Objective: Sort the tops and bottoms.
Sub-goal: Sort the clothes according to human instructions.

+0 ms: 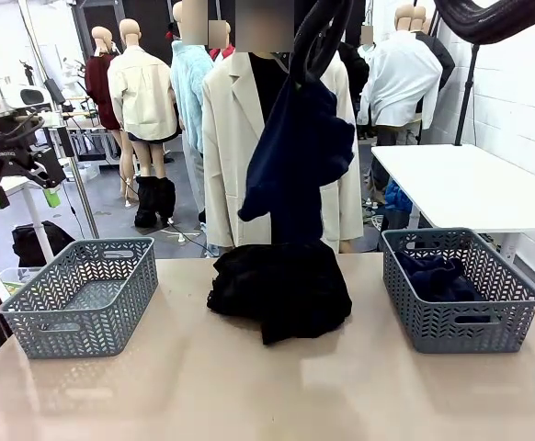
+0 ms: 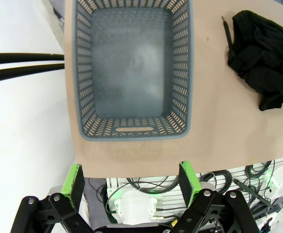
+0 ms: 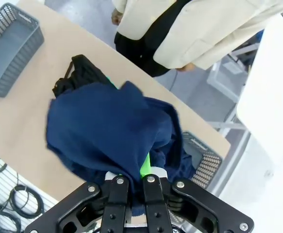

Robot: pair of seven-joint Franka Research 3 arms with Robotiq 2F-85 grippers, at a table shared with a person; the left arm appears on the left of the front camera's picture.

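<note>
Navy garment [image 1: 295, 156] hangs bunched from the right claw [image 3: 146, 170], high off the table [image 1: 249, 386]. That claw is pressed together on the fabric, which drapes over its fingers; one green pad peeks through.

Directly under the hanging cloth sits a black pile [image 1: 281, 289] of clothing, mid-table toward the far edge; garment hem and pile look close, can't tell if they touch. In the right wrist view a green sliver [image 3: 110, 81] shows at the pile's edge, too small to identify.

Right basket [image 1: 516, 308] lies below and to one side of the right claw, partly hidden by the navy cloth, with dark blue clothing inside, near the table's right edge.

Left claw [image 2: 132, 179] is spread wide and holds nothing, hovering off the table's edge. Left basket [image 2: 132, 131] sits just ahead of it, its near rim close to that edge, nothing inside. A bare strip of table separates this basket from the black pile.

Near half of the table is open. Person in a cream jacket [image 1: 231, 156] stands at the far edge behind the pile.
</note>
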